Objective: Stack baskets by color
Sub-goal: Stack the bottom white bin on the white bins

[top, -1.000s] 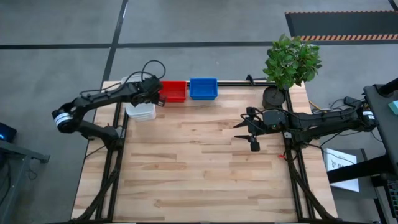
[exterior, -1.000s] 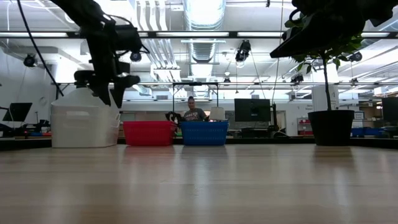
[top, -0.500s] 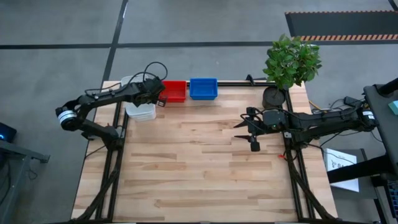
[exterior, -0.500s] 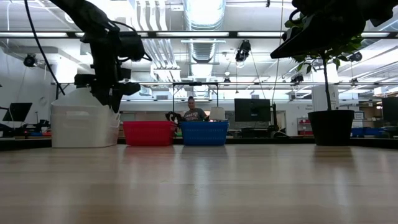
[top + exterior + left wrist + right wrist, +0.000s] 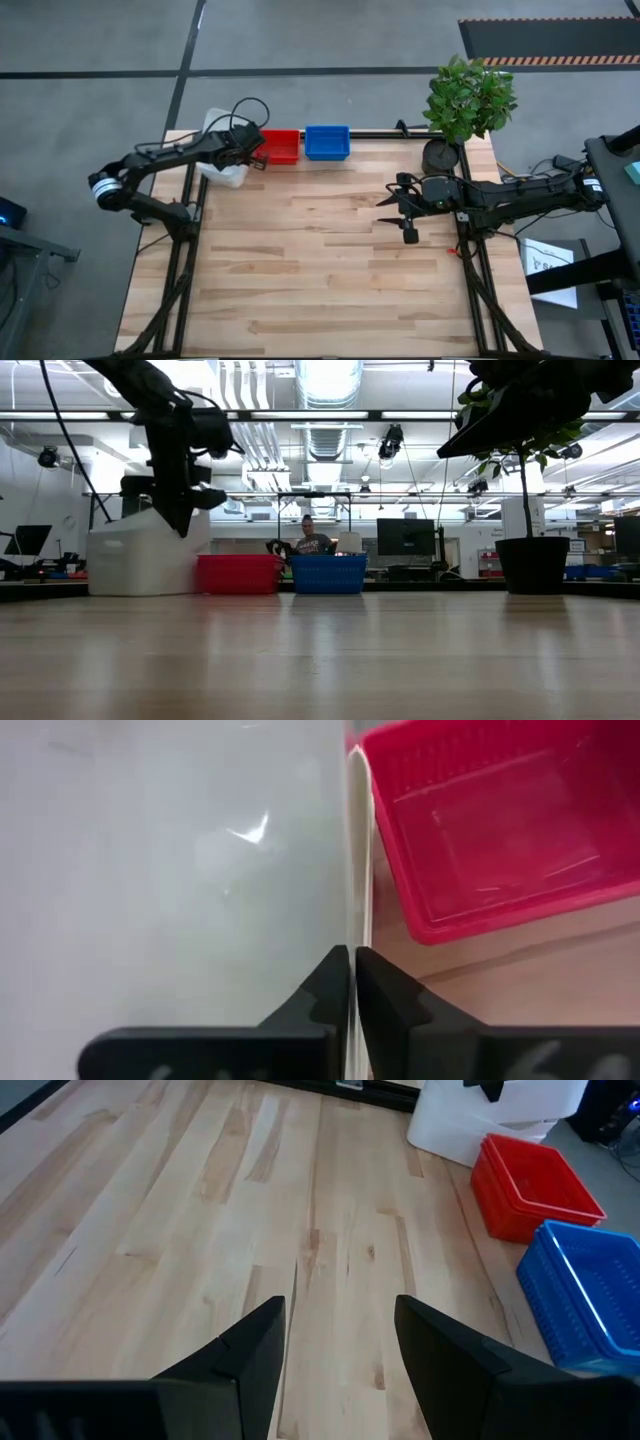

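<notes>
The stack of white perforated plastic baskets [image 5: 224, 160] sits at the far left corner of the light wooden plank table [image 5: 330, 270], and in the low view it is seen tipped, its side toward the red stack lifted. Just beside it, on the side toward the leafy green plant in a black pot [image 5: 462, 110], lies the stack of red perforated plastic baskets [image 5: 279, 147], and the stack of blue perforated plastic baskets [image 5: 327, 142] follows close beside the red one, well short of the plant.

The left gripper [image 5: 350, 982] is seen with its dark fingers pressed together on the thin rim wall of the white baskets nearest the red stack. The right gripper [image 5: 338, 1342] is held above bare planks, near the plant pot, with its fingers partly open and nothing between them.

The baskets are judged to be light, thin-walled and somewhat flexible; the moulded plastic is smooth, so a pinched wall may slip or bow. A hold on the upper rim, where the plastic is thickened, is judged the firmest place. The mesh sides are shallow and rectangular, nesting closely within each colour. The table surface is matt, with pale grain and darker knots
</notes>
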`<action>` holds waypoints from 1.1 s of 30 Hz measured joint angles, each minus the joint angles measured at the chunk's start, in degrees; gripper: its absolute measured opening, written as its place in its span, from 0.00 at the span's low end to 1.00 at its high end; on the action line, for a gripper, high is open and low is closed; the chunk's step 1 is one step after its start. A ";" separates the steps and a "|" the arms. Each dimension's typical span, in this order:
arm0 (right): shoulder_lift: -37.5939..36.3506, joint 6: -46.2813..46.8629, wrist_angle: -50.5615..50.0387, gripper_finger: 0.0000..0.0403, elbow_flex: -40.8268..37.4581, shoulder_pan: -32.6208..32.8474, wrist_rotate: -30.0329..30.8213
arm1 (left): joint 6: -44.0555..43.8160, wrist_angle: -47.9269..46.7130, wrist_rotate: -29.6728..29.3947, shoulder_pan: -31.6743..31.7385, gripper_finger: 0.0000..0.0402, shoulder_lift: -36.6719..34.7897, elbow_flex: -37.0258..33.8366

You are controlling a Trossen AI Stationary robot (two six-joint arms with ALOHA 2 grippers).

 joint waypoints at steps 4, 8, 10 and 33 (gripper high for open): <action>0.00 0.15 -0.02 0.45 0.00 0.00 -0.01 | 0.12 -4.08 -0.06 0.04 0.00 -0.68 2.82; 0.00 0.76 -0.18 0.45 0.00 0.00 -0.01 | 0.22 -9.54 0.50 0.00 0.00 -1.15 5.67; 0.00 0.76 -0.33 0.45 0.00 0.00 -0.01 | 1.17 -12.77 1.06 0.02 0.00 -1.23 7.64; -0.02 -0.09 -0.28 0.45 0.00 0.00 -0.01 | 10.36 -30.23 12.31 3.67 0.00 0.13 20.40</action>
